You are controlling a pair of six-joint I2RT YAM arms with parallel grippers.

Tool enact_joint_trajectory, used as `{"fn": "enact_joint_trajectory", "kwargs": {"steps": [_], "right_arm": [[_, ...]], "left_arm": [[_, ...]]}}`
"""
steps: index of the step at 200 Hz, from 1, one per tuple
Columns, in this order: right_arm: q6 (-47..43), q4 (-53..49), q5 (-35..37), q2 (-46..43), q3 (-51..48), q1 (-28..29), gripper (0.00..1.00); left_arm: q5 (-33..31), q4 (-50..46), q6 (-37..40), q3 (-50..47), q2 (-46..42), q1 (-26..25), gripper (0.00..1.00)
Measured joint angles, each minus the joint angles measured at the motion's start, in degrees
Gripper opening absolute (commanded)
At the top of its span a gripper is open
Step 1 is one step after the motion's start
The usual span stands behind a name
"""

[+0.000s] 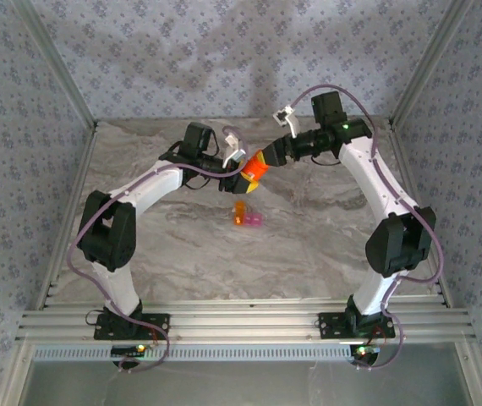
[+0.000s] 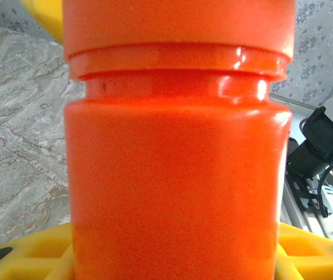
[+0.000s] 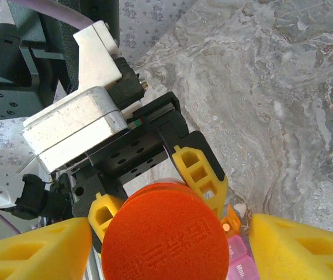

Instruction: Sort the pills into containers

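- The left hand (image 1: 246,175) is clamping the orange bottle (image 1: 256,171) just above the middle of the top view, and its yellow fingers (image 3: 200,170) are pressing on the bottle's sides below the cap (image 3: 166,236).
- In the left wrist view the bottle is filling the centre of the frame.
- The right hand (image 1: 270,158) is reaching in from the upper right of the top view. Its yellow fingers (image 3: 298,248) are standing apart on either side of the cap, and a gap is showing on the right side.
- The containers (image 1: 248,216), one orange and one pink and joined together, are lying on the table (image 1: 325,245) at the middle of the top view. They are sitting just below the bottle, apart from both hands.
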Motion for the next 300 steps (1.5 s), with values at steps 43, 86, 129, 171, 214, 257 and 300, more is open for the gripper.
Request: {"fn": "enact_joint_trajectory", "kwargs": {"steps": [43, 86, 129, 171, 214, 257, 300], "right_arm": [[-0.7, -1.3, -0.1, 0.4, 0.1, 0.5, 0.53], [0.2, -1.0, -0.3, 0.6, -0.1, 0.7, 0.38], [10.6, 7.3, 1.2, -0.3, -4.7, 1.0, 0.33], [24.7, 13.3, 9.5, -0.7, -7.4, 3.5, 0.32], [36.4, 21.7, 15.6, -1.9, -13.0, 5.5, 0.32], [38.9, 22.8, 17.1, -1.9, -13.3, 5.8, 0.4], [38.3, 21.0, 16.2, -2.1, -12.0, 5.1, 0.68]], "left_arm": [[0.2, 0.0, 0.0, 0.3, 0.0, 0.0, 0.0], [0.2, -0.4, 0.0, 0.3, 0.2, 0.1, 0.0], [-2.0, 0.1, -1.8, 0.1, 0.4, 0.6, 0.0], [-5.9, 0.5, -3.4, -0.9, 0.5, 1.1, 0.0], [-8.5, 0.3, -4.1, -2.1, 0.9, 1.6, 0.0], [-9.4, 0.9, -4.7, -2.2, 1.0, 1.6, 0.0], [-7.8, 3.9, -4.7, -2.1, 1.0, 1.3, 0.0]]}}
